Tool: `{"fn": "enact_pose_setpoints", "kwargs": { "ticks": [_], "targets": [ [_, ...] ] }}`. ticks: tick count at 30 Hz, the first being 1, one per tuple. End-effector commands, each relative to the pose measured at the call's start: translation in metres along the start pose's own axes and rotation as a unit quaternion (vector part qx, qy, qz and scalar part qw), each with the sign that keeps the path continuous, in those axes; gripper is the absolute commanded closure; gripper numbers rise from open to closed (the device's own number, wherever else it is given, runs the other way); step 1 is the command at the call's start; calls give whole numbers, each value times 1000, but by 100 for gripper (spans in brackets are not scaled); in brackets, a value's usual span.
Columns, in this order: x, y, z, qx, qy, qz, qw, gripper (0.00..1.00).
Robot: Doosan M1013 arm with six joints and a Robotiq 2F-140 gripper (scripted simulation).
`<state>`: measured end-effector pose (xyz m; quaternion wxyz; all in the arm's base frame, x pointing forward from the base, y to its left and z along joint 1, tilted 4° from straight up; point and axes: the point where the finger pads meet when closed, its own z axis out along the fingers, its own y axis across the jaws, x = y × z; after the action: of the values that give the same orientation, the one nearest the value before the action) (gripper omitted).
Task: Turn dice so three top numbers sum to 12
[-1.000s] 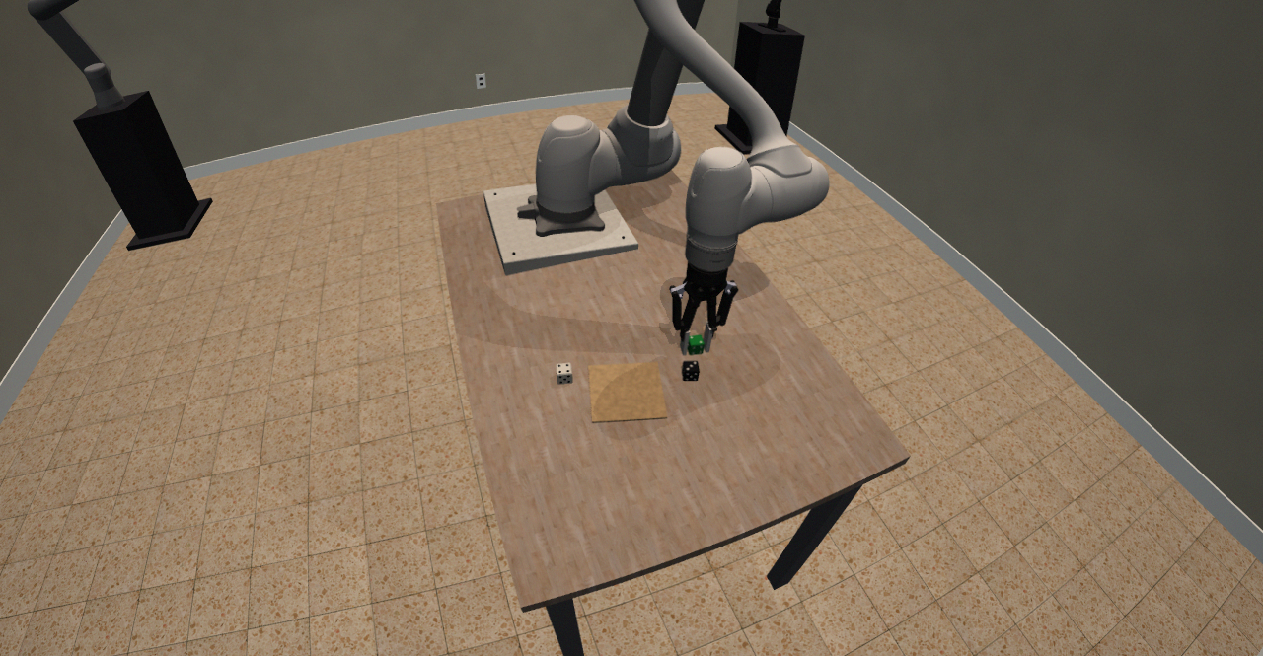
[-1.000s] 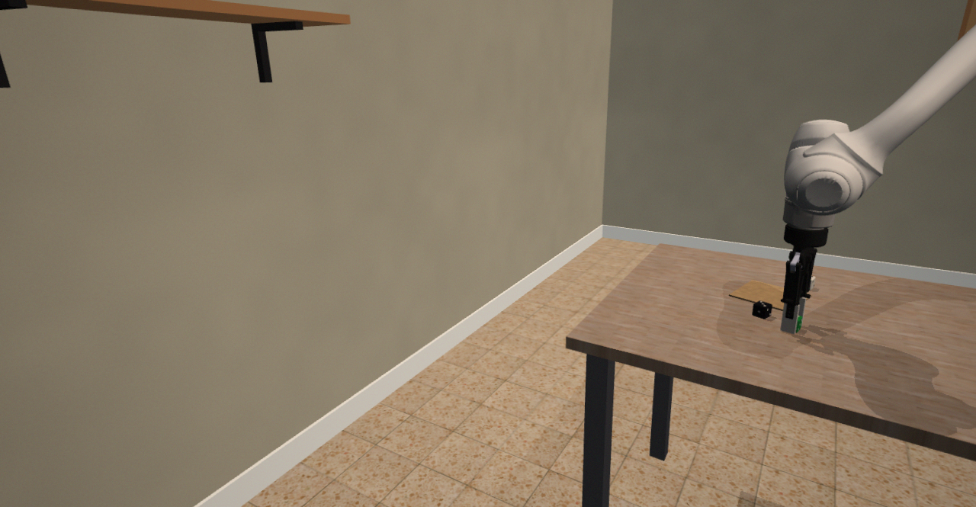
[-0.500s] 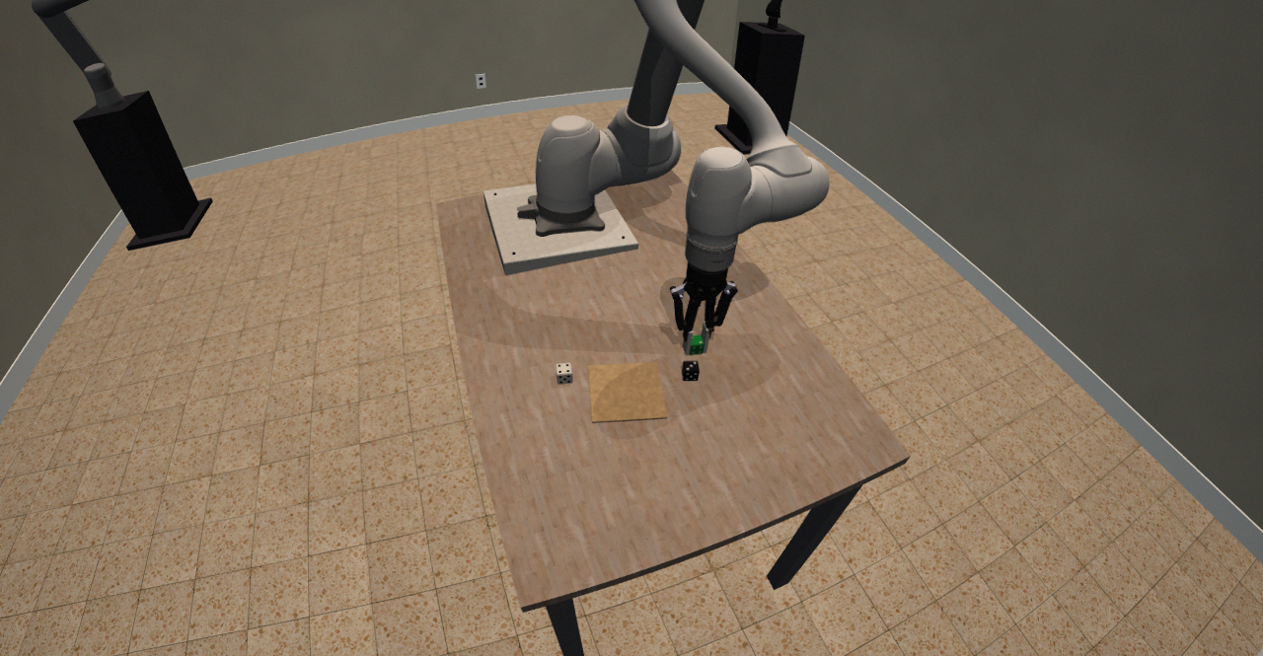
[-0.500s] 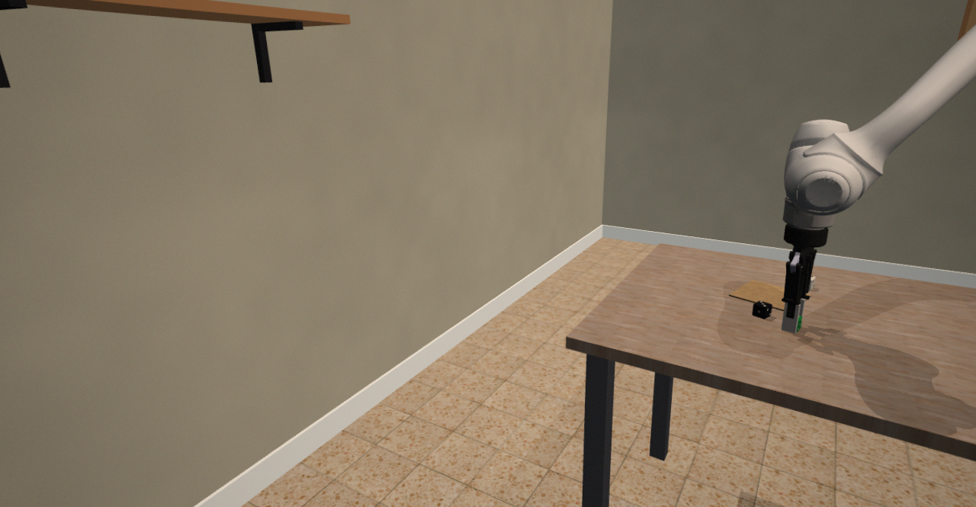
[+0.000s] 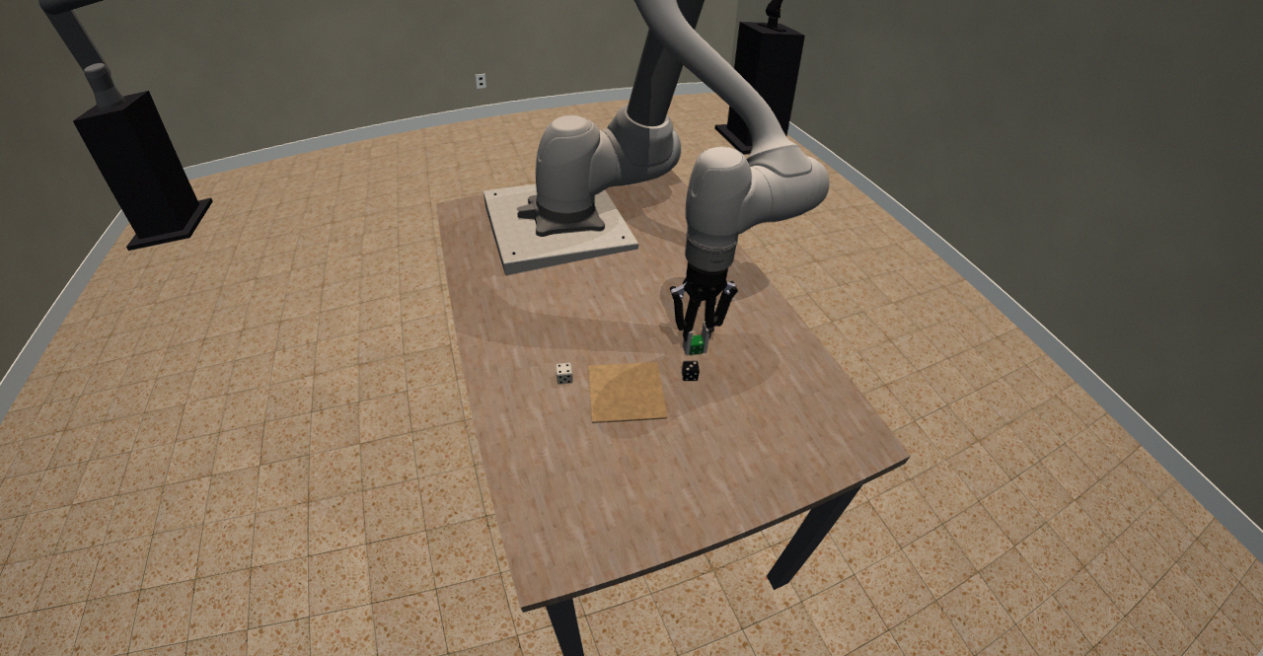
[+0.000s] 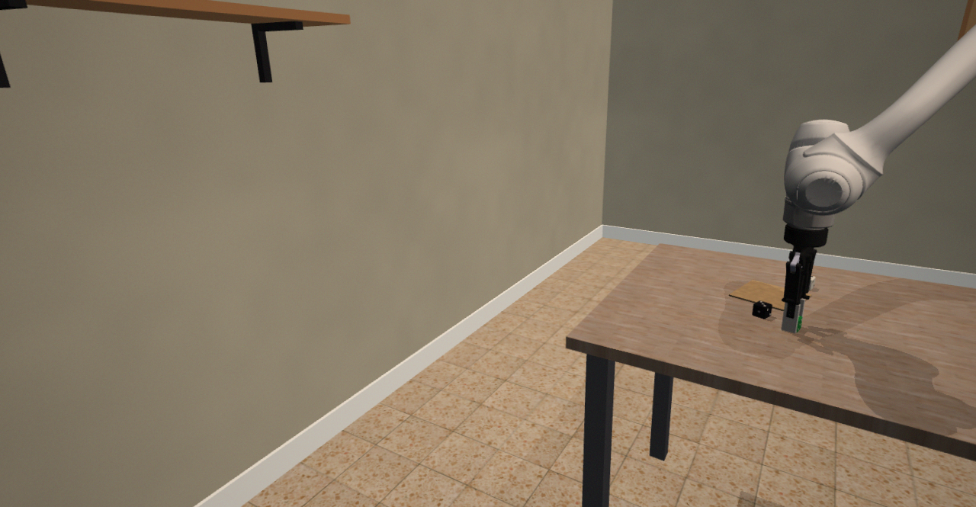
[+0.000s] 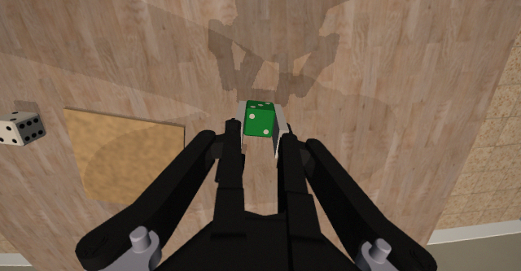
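My gripper (image 5: 696,339) (image 6: 794,319) (image 7: 259,113) points down at the table, its pads shut against two opposite sides of the green die (image 5: 698,346) (image 6: 800,324) (image 7: 259,120). The green die shows two on top and three on a side. The black die (image 5: 690,371) (image 6: 761,309) stands beside the mat (image 5: 609,404) (image 6: 747,291) (image 7: 122,169), close to the green die; its top number is unclear and my left finger hides it in the wrist view. The white die (image 5: 563,373) (image 6: 813,280) (image 7: 20,128) stands off the mat's other side with four on top. The mat lies flat.
The table (image 5: 618,493) (image 6: 682,347) (image 7: 346,80) carries everything. The arm's pale base plate (image 5: 521,246) stands behind the mat in the top view. The table's side edge is to the right of the gripper. A wall shelf (image 6: 170,9) shows in the exterior view.
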<state>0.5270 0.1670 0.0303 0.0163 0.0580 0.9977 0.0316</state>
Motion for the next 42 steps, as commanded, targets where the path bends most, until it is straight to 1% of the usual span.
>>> {"fn": "enact_pose_setpoints", "kwargs": {
  "ticks": [1,10,13,17,21,23,27,30,33,42],
  "targets": [
    [0,0,0,0,0,0,1000,84],
    [0,0,0,0,0,0,1000,84],
    [0,0,-6,0,0,0,1000,84],
    [0,0,-25,0,0,0,1000,84],
    [0,0,-55,0,0,0,1000,84],
    [0,0,-55,0,0,0,1000,84],
    [0,0,-83,0,0,0,1000,84],
    [0,0,-96,0,0,0,1000,84],
    [0,0,-100,0,0,0,1000,84],
    [0,0,-100,0,0,0,1000,84]
  ]
}}
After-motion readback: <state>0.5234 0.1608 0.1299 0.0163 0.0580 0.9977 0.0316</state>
